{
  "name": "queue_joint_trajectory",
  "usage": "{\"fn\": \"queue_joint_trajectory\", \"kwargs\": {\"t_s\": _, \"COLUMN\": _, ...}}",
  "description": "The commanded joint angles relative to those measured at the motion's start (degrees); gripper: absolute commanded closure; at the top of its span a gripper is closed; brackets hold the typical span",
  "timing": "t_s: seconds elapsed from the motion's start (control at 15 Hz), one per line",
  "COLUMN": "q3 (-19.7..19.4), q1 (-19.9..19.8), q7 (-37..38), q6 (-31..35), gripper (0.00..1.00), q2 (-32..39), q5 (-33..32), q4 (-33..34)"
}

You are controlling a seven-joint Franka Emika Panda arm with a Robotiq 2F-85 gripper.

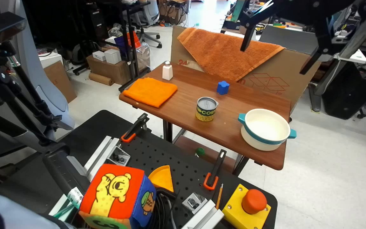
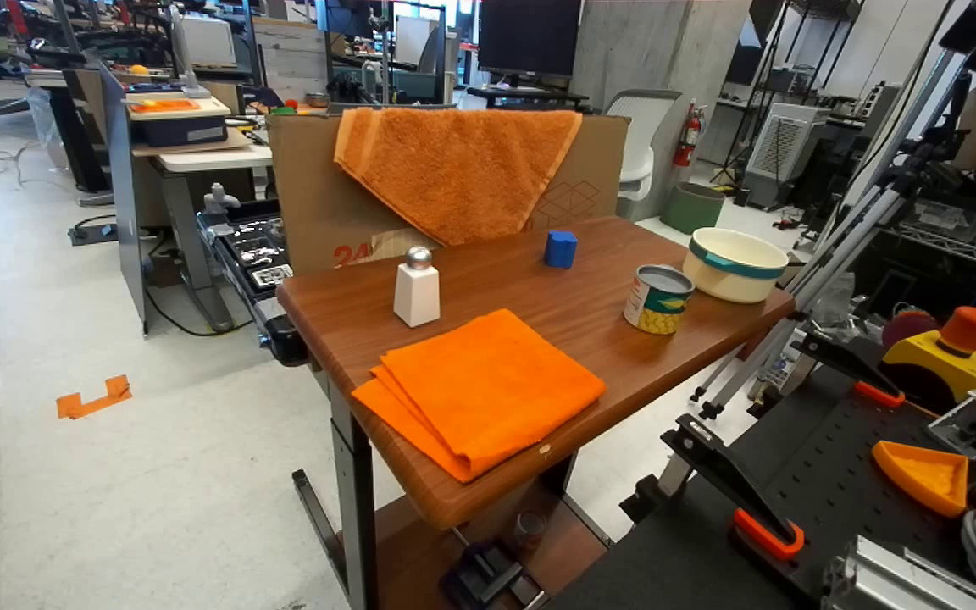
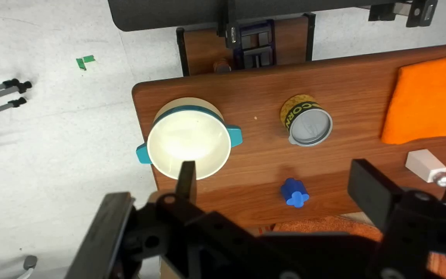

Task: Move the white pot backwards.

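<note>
The white pot (image 1: pixel 265 127) is cream-white with a teal band and two teal side handles. It stands upright near one end of the brown table (image 1: pixel 183 101). It also shows in an exterior view at the table's far end (image 2: pixel 734 267) and in the wrist view at left (image 3: pixel 188 143). In the wrist view one handle reaches past the table's end edge. My gripper (image 1: pixel 274 60) is open and empty, well above the table. In the wrist view its fingers (image 3: pixel 275 170) are spread wide, and the left fingertip covers a bit of the pot's rim.
A corn tin (image 1: pixel 206 109) stands beside the pot, with a blue block (image 1: pixel 223 87) behind it. A folded orange cloth (image 1: pixel 151 91) and a white shaker (image 1: pixel 167 71) lie toward the opposite end. A cardboard panel with an orange towel (image 1: pixel 227 51) borders the table's back edge.
</note>
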Motion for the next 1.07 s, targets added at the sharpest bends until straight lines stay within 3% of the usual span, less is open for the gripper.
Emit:
{"fn": "queue_joint_trajectory", "kwargs": {"t_s": 0.0, "q3": 2.13, "q1": -1.03, "q7": 2.76, "q6": -0.32, "gripper": 0.00, "q2": 3.49, "q5": 1.57, "q4": 2.45}}
{"fn": "queue_joint_trajectory", "kwargs": {"t_s": 0.33, "q3": 3.34, "q1": -0.46, "q7": 7.01, "q6": 0.46, "gripper": 0.00, "q2": 12.88, "q5": 2.72, "q4": 8.52}}
{"fn": "queue_joint_trajectory", "kwargs": {"t_s": 1.0, "q3": 6.18, "q1": -1.14, "q7": 12.51, "q6": 0.76, "gripper": 0.00, "q2": 41.82, "q5": 5.61, "q4": 30.49}}
